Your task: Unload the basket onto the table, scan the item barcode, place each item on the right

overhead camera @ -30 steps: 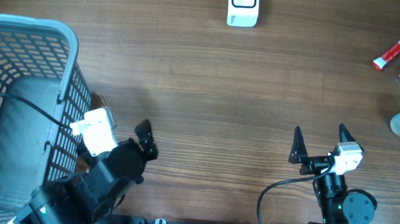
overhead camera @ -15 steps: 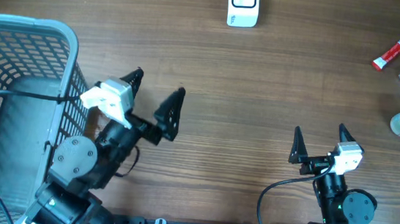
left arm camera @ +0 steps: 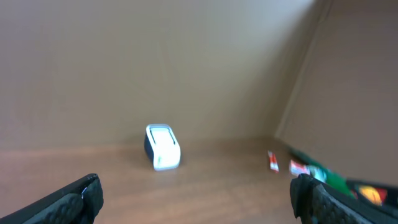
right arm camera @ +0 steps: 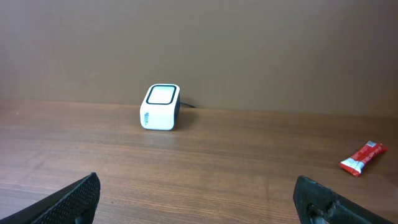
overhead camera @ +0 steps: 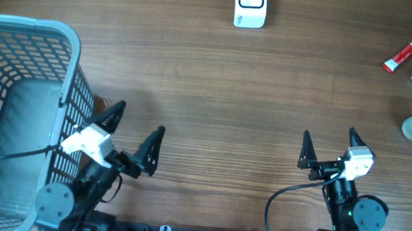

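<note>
Black left arm (overhead camera: 94,177) beside basket (overhead camera: 73,42), aimed toward scanner (overhead camera: 250,4); jaws wide.

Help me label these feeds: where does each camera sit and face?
Overhead: above the brown wooden table, looking straight down; both arms, left gripper and right gripper open.
Left wrist: on the left arm, facing the white box-shaped barcode scanner; own black fingertips at bottom corners.
Right wrist: likewise, on the right arm.
Shared: all see the scanner.

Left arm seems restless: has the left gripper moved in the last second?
Yes. The left gripper swung up the table, away from the basket, then drew back toward the near edge, close beside the basket wall.
</note>
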